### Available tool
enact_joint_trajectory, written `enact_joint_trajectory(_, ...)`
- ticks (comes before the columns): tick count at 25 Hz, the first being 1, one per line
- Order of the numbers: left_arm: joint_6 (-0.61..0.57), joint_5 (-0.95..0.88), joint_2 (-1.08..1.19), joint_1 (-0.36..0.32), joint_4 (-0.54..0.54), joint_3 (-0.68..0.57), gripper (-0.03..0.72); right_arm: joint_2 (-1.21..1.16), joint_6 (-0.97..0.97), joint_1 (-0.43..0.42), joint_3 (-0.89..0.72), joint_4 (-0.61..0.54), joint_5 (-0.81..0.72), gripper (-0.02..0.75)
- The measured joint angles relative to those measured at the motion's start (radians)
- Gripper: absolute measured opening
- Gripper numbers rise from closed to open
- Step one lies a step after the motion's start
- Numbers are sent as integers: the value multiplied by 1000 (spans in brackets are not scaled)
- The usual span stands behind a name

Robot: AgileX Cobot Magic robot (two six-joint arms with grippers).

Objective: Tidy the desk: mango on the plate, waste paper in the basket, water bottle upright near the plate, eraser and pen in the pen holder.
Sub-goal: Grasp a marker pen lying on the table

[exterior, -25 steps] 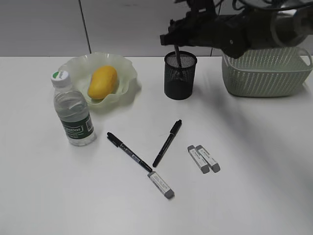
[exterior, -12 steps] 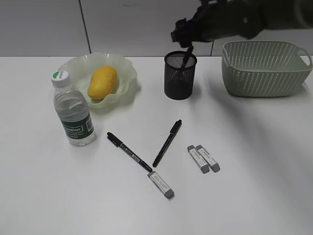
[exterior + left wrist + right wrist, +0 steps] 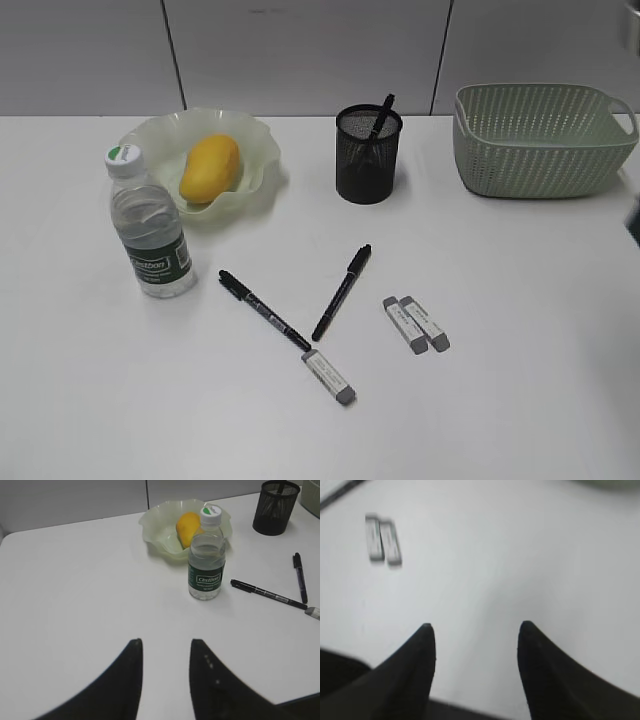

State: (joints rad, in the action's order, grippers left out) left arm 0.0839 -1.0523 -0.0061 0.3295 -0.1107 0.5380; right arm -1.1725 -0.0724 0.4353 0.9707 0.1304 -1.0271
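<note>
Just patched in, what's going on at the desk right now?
Nothing is being held: the left gripper and right gripper are both open over bare desk. The mango sits in the plate, the water bottle stands upright beside it, and one pen is in the pen holder. Two pens and three erasers lie loose.

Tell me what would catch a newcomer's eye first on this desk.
Probably the yellow mango lying in the wavy green plate at the back left, with the water bottle standing upright just in front. Next, the loose clutter mid-desk: two black pens and three erasers, while the black pen holder behind already holds one pen.
</note>
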Motion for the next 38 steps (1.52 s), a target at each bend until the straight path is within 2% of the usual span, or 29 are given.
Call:
enact_joint_trajectory(2,0,0,1,0,1,0,246,153,-19,0,-87,-14,-105,416)
enact_joint_trajectory(4,0,0,22,0,3,0,271,333,-28,0,-173,-20,-143,412)
enact_joint_trajectory(7,0,2,98,0,23,2,342,612,-32,0,-268,-24,-121,410)
enact_joint_trajectory(11,-14,31,292,0,122,46,413,909,-35,0,-357,-20,-82,407)
enact_joint_trajectory(15,-53,125,544,0,254,107,414,1074,-34,0,-434,-20,-57,401)
enact_joint_trajectory(19,-77,196,795,12,326,172,407,1136,-27,0,-459,-25,-29,375)
enact_joint_trajectory(22,-76,265,965,82,338,220,400,1138,-25,0,-460,-27,-18,361)
enact_joint_trajectory(28,37,396,1268,358,292,347,396,1139,-23,0,-460,-27,-17,354)
enact_joint_trajectory(30,55,421,1397,410,280,416,396,1139,-23,0,-460,-27,-17,354)
enact_joint_trajectory(32,60,433,1523,432,276,495,396,1139,-23,0,-460,-27,-17,353)
enact_joint_trajectory(38,64,418,1873,435,191,782,395,1139,-23,0,-460,-27,-16,353)
